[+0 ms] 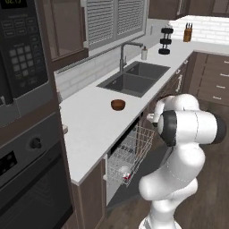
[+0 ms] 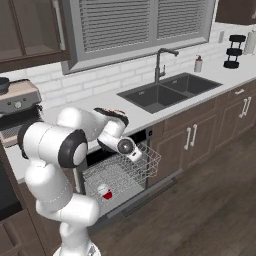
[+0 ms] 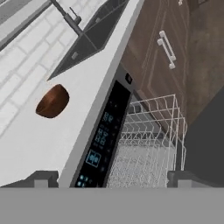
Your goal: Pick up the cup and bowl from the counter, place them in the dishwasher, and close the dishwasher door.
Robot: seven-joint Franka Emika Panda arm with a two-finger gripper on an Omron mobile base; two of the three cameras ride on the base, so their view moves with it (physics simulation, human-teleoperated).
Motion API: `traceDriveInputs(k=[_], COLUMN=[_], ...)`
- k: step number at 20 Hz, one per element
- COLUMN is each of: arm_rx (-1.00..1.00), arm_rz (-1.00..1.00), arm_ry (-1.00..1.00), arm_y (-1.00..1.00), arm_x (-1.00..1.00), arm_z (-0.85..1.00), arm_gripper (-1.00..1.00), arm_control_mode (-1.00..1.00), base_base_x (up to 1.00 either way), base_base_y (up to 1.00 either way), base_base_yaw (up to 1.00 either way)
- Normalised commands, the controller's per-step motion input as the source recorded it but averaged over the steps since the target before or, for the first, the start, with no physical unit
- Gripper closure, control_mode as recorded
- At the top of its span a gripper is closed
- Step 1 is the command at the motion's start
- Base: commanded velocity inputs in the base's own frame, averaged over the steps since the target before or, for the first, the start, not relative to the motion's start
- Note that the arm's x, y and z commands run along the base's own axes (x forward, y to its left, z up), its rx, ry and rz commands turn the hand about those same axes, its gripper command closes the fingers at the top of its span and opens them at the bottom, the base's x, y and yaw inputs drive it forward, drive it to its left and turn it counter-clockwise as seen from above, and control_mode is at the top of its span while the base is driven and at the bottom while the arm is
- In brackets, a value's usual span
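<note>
The reddish-brown bowl (image 1: 118, 104) (image 3: 53, 101) stands on the white counter (image 1: 89, 125) (image 3: 48, 144), just in front of the sink. The red cup (image 1: 126, 174) (image 2: 105, 192) lies inside the dishwasher's white wire rack (image 1: 134, 152) (image 2: 125, 172) (image 3: 151, 144), which is pulled out. The dishwasher door (image 2: 150, 194) (image 3: 205, 131) hangs folded down below the rack. My gripper (image 3: 111, 179) hovers above the counter edge and the lit control strip (image 3: 103, 140). It is open with nothing between its fingertips (image 3: 41, 177). The bowl sits off to its left in the hand view.
A dark grey sink (image 1: 134, 78) (image 2: 170, 92) with a faucet (image 1: 123, 53) lies beyond the bowl. A black oven (image 1: 27, 179) stands left of the counter. Cabinet doors with silver handles (image 2: 191, 137) (image 3: 167, 49) flank the dishwasher. Wood floor (image 2: 210, 200) spreads in front.
</note>
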Motion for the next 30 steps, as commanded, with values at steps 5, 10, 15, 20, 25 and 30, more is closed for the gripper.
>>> traceDriveInputs(k=[5,10,15,20,25,30], arm_rx=[0.06,0.05,0.11,0.12,0.01,0.0], arm_rz=[0.0,0.0,0.03,0.17,0.09,0.0], arm_ry=[0.14,0.11,0.08,0.09,0.14,0.04], arm_y=[-0.02,0.0,0.18,0.55,0.26,0.08], arm_x=[0.75,0.77,0.38,0.15,0.18,0.42], arm_z=[0.8,0.44,0.25,-0.02,-0.44,-0.37], arm_gripper=[-1.0,-1.0,-1.0,-1.0,-1.0,-1.0], arm_control_mode=[-1.0,-1.0,-1.0,-1.0,-1.0,-1.0], base_base_x=[0.0,0.0,0.0,0.0,0.0,0.0], base_base_y=[0.0,0.0,0.0,0.0,0.0,0.0], base_base_yaw=[0.0,0.0,0.0,0.0,0.0,0.0])
